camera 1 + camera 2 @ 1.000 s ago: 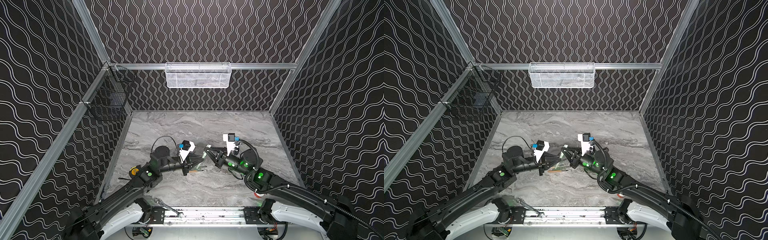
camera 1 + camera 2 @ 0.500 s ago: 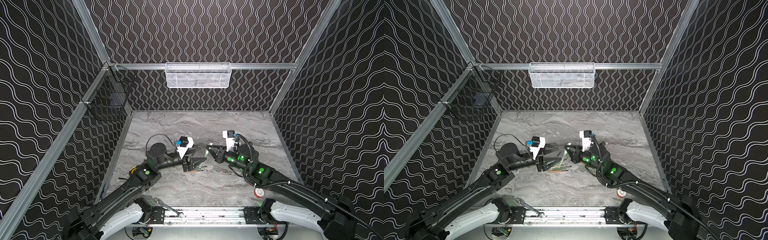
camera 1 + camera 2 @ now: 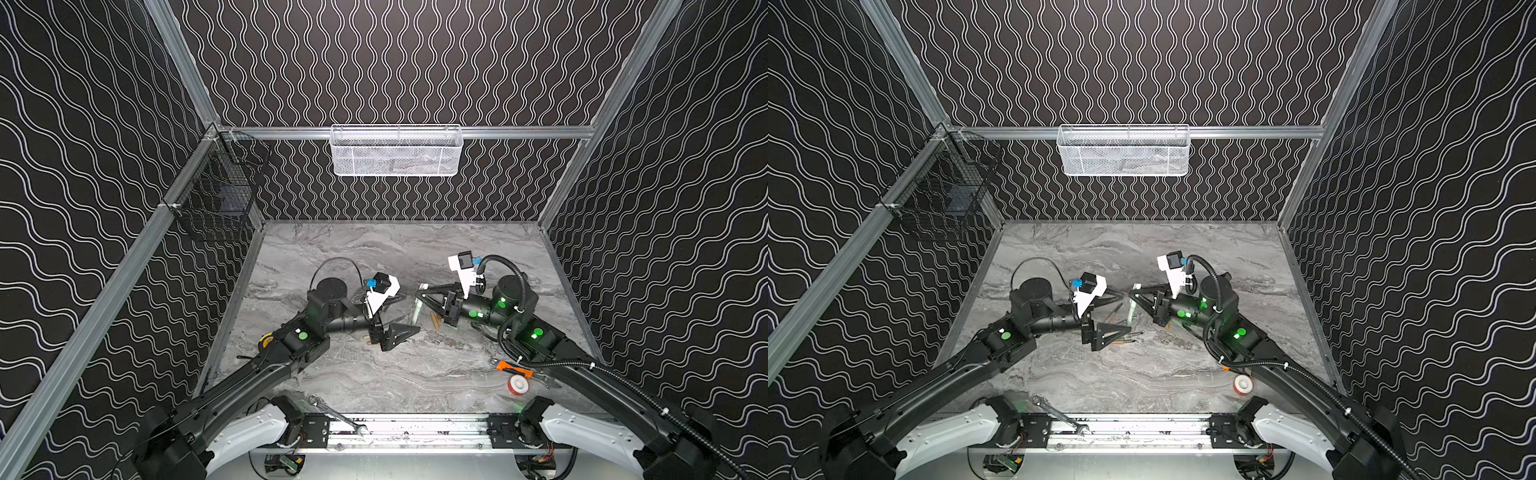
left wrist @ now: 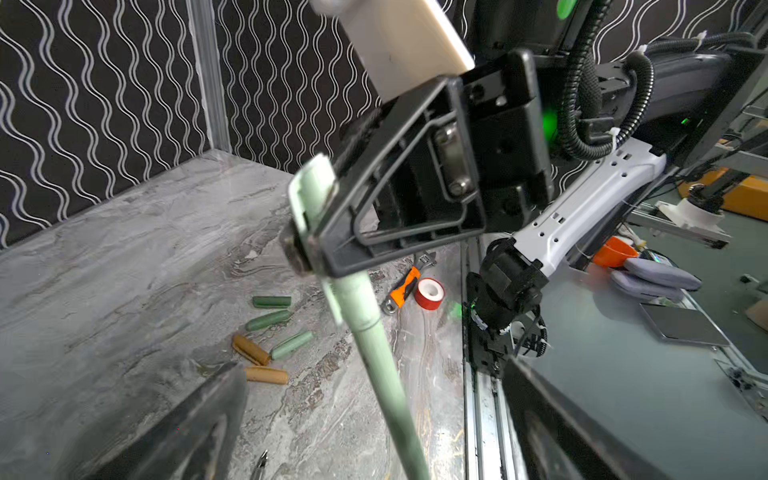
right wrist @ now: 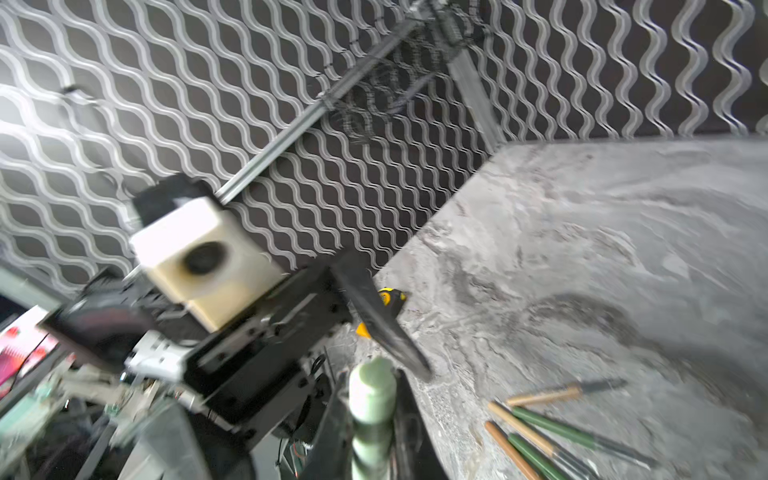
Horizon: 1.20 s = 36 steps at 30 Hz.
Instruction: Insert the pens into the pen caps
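The right pincer (image 3: pixel 420 289) grips the pale green pen (image 3: pixel 417 307) over the middle of the bench (image 3: pixel 374 374), and the left pincer (image 3: pixel 411 312), at 9 o'clock, stands wide either side of it.

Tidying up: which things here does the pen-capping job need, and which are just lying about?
Job: pale green capped pen in right gripper; loose tan and green pens; stubby tan-orange and green caps.
Lying about: orange-handled tool; red-and-white tape roll; steel wrench.

Both top views are sharp and evenly lit; the right wrist view is motion-blurred, a soft shadow darkening the table (image 5: pixel 623 208).
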Available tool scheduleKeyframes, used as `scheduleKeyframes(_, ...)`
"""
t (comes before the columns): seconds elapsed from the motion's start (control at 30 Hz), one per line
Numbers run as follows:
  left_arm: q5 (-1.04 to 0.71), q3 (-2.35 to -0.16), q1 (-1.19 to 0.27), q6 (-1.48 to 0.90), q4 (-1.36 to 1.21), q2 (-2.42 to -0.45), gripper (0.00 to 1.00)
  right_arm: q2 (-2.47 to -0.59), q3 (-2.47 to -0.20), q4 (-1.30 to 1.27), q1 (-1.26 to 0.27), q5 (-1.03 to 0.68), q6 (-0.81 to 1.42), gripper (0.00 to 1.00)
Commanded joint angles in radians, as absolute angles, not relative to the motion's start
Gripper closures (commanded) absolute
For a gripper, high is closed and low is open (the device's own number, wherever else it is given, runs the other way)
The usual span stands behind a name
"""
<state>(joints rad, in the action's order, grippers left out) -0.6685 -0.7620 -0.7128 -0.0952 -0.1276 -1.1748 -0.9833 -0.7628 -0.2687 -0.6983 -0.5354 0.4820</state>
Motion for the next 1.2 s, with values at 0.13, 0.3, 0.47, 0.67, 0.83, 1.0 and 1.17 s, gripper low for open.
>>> scheduleKeyframes(0.13, -0.795, -0.783, -0.717, -0.081, -0.128, -1.211, 0.22, -0.938, -0.731, -0.376, -0.699, -0.642, 0.403, 1.0)
scheduleKeyframes(0.3, -0.839, -0.785, -0.719, -0.097, -0.151, -1.234, 0.57, -0.908, -0.69, -0.439, -0.699, -0.642, 0.41, 1.0)
scheduleKeyframes(0.47, -0.864, -0.78, -0.719, -0.112, -0.201, -1.234, 0.94, -0.902, -0.669, -0.459, -0.714, -0.63, 0.424, 1.0)
scheduleKeyframes(0.67, -0.826, -0.764, -0.718, -0.126, -0.252, -1.215, 1.0, -0.901, -0.64, -0.457, -0.766, -0.545, 0.448, 1.0)
scheduleKeyframes(0.83, -0.793, -0.743, -0.718, -0.141, -0.304, -1.194, 1.0, -0.887, -0.62, -0.405, -0.825, -0.366, 0.48, 1.0)
scheduleKeyframes(1.0, -0.748, -0.719, -0.718, -0.159, -0.372, -1.169, 1.0, -0.879, -0.659, -0.187, -0.898, 0.006, 0.635, 1.0)
scheduleKeyframes(1.17, -0.735, -0.718, -0.718, -0.153, -0.366, -1.165, 1.0, -0.92, -0.679, -0.126, -0.938, 0.085, 0.711, 1.0)
